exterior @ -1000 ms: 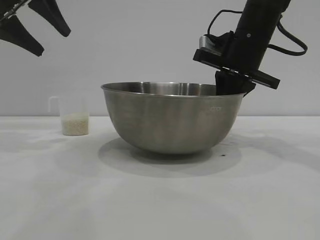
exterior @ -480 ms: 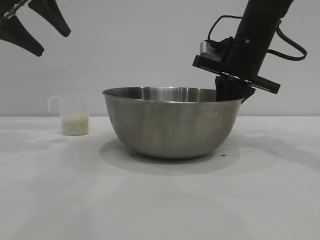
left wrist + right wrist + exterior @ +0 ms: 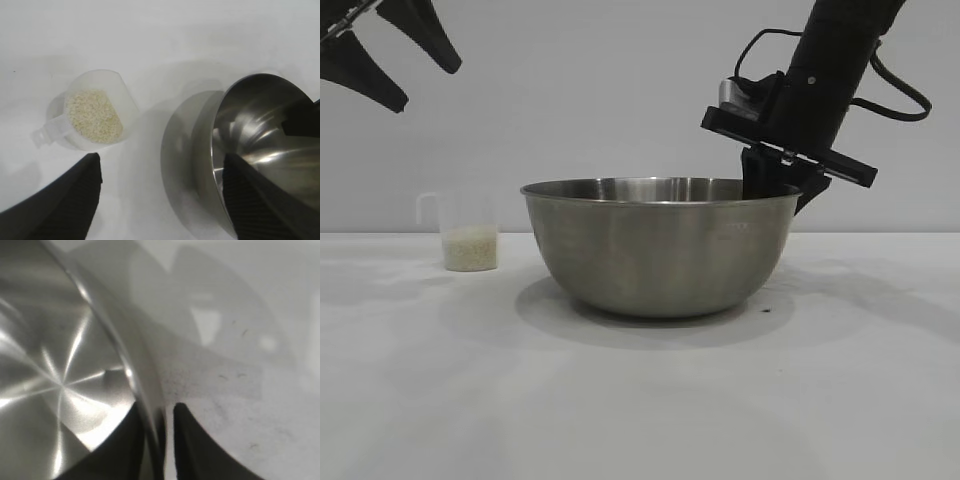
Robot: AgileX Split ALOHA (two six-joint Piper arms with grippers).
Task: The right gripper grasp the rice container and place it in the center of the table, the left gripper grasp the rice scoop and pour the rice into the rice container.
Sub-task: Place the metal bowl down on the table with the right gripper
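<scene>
The rice container [image 3: 660, 250], a large steel bowl, rests level on the middle of the white table [image 3: 640, 400]. My right gripper [image 3: 775, 185] straddles its right rim. In the right wrist view one finger is inside against the wall [image 3: 60, 365], and the outer finger [image 3: 187, 435] stands off the rim by a thin gap, so the right gripper [image 3: 161, 412] is open. The rice scoop [image 3: 470, 232], a frosted cup holding rice [image 3: 471, 247], stands left of the bowl. High above the scoop, my left gripper [image 3: 420, 85] hangs open and empty. Its wrist view shows scoop [image 3: 95, 117], rice [image 3: 94, 114] and bowl [image 3: 260, 135] beyond the left gripper [image 3: 162, 160].
A small dark speck [image 3: 767, 309] lies on the table by the bowl's right base. A looped black cable [image 3: 900, 100] hangs off the right arm. Bare table stretches in front of the bowl and between bowl and scoop.
The bowl has come down from a slight tilt to sit level on the table. The right gripper's fingers have parted from the rim. The left arm has not moved.
</scene>
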